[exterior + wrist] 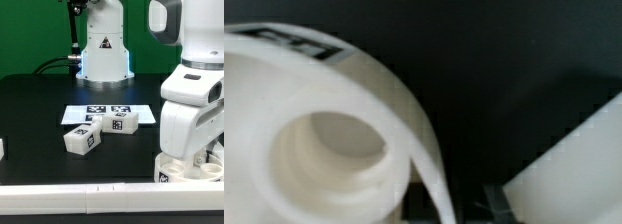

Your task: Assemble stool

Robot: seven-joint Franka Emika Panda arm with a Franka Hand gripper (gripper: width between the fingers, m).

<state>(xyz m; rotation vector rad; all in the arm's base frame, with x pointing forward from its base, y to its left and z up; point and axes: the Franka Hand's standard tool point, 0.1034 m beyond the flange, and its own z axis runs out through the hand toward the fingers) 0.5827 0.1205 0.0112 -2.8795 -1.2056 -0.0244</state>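
Stool seat (304,95), hand (206,158) fully closed, low beside it, contact hidden.

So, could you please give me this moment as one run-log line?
pincer: shut, low at seat | legs: two loose beside marker board

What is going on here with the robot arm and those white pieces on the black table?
The arm's gripper is down low at the round seat, at the exterior view's right near the front edge. Its jaws are shut, but it is not clear whether they hold the seat. One block leg and a second block leg lie loose mid-table by the marker board, not yet attached.
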